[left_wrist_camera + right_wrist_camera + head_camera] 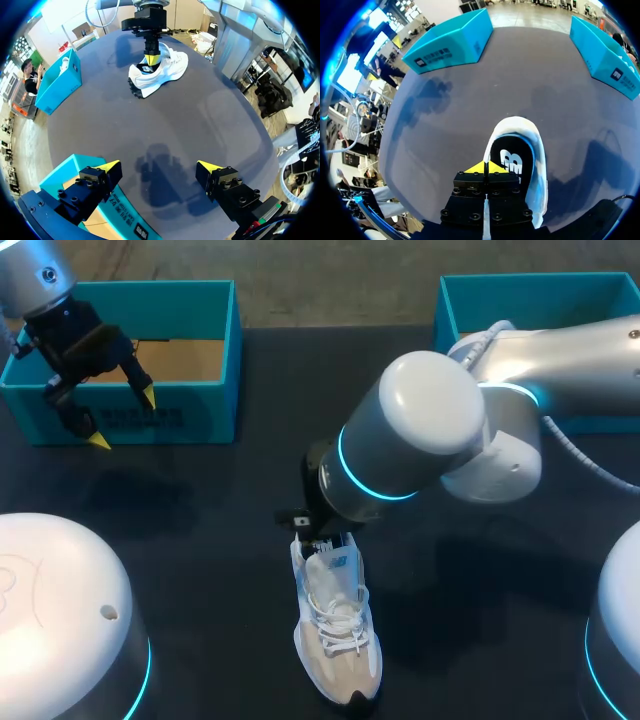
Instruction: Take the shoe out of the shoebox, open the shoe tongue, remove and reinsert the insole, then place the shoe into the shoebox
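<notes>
A white lace-up shoe (336, 632) lies on the dark table, toe toward the near edge. Its black insole (514, 161) shows inside the opening. My right gripper (322, 540) hangs over the heel end, shut, its yellow tips (485, 167) pressed together and pointing down into the opening; I see nothing held between them. The left wrist view shows the same shoe (161, 71) with the right gripper (151, 58) dipping into it. My left gripper (122, 418) stands open at the front wall of the left blue shoebox (190, 350), far from the shoe, nothing between its fingers (107, 169).
A second blue shoebox (540, 298) stands at the back right, partly behind my right arm; something white lies in it (64, 64). Both boxes show ahead of the right gripper (451, 43) (606, 56). Dark tabletop (220, 540) lies between the boxes and the shoe.
</notes>
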